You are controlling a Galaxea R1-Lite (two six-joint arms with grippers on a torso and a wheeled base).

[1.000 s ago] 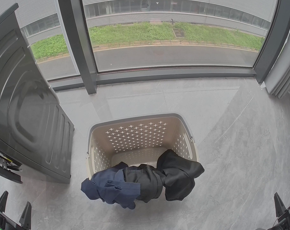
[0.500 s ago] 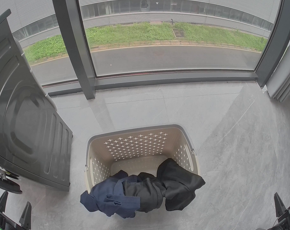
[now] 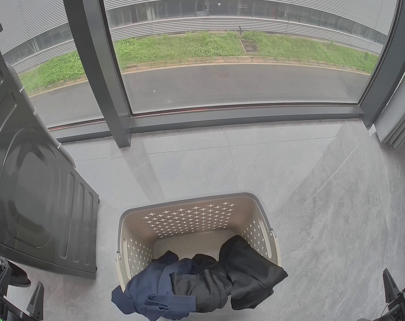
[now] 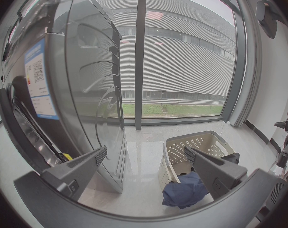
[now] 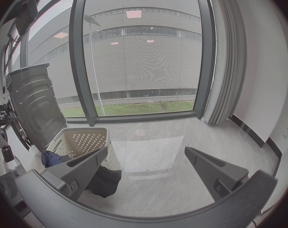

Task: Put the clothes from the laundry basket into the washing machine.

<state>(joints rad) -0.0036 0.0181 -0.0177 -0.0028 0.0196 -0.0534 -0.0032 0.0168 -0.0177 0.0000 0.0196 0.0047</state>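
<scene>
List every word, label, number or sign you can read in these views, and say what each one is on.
On the washing machine, a blue and white label: lines of print, too small and blurred to read.
Near the machine's door opening, a small yellow tag: too small to read.
On the laundry basket and the clothes: no text visible; the basket walls have star-shaped holes.
</scene>
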